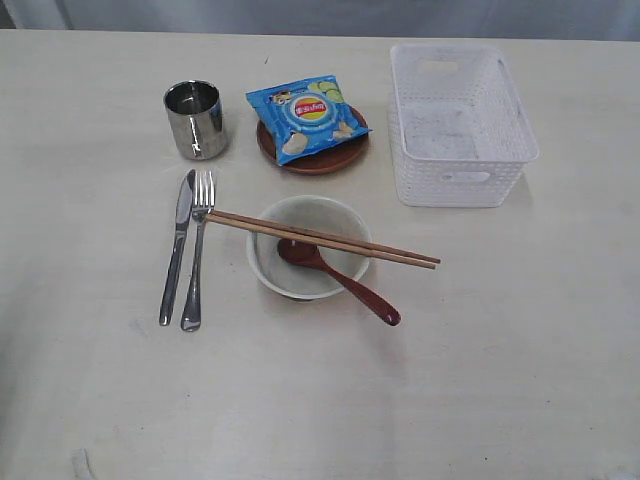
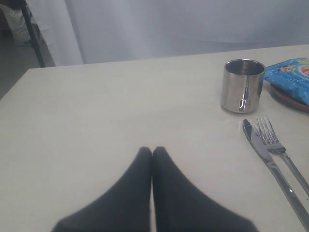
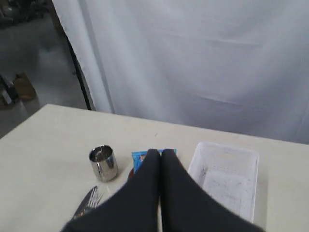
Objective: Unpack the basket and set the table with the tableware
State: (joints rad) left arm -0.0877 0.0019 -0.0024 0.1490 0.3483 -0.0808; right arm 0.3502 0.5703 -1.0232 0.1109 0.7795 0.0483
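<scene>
Meeting tip to tip: left jaws, right jaws; both empty.

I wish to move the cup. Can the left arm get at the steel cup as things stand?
Probably yes. Only bare table lies between the left gripper and the steel cup; the knife and fork lie beside that path, not across it. The jaws are shut and must open first.

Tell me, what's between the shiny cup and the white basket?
A blue chip bag lying on a round brown plate, clearest in the exterior view.
</scene>
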